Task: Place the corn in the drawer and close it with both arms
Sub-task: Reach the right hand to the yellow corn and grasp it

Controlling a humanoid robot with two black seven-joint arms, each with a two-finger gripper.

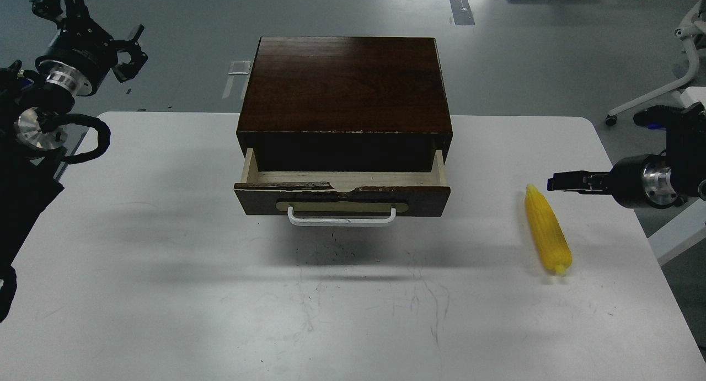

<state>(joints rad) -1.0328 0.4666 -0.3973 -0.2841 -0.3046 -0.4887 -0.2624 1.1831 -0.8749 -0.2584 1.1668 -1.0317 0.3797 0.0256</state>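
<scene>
Your right gripper [553, 182] hung above the table's right side, its dark fingers pointing left and lying so close together that you could not tell whether they were clenched or parted. It held nothing. Just below and to the left of its tips lay the corn [546, 230], apart from the fingers, flat on the white table [165, 271], with its pointed end nearest the gripper and its blunt end toward you.

Largest of what you saw was that table, scuffed with dark marks near its middle. Next came the dark brown wooden box [345, 83], standing at the table's far centre. Its drawer [342, 196] was pulled partly out toward you, showing a strip of pale wood inside with nothing visible on it, a chipped front edge, and a white bar handle [342, 220] on a brass plate.

The corn lay well to the right of the drawer, outside it.

Your left gripper [131, 53] was raised beyond the table's far left corner, well apart from box and corn, its fingers spread and grasping nothing.
</scene>
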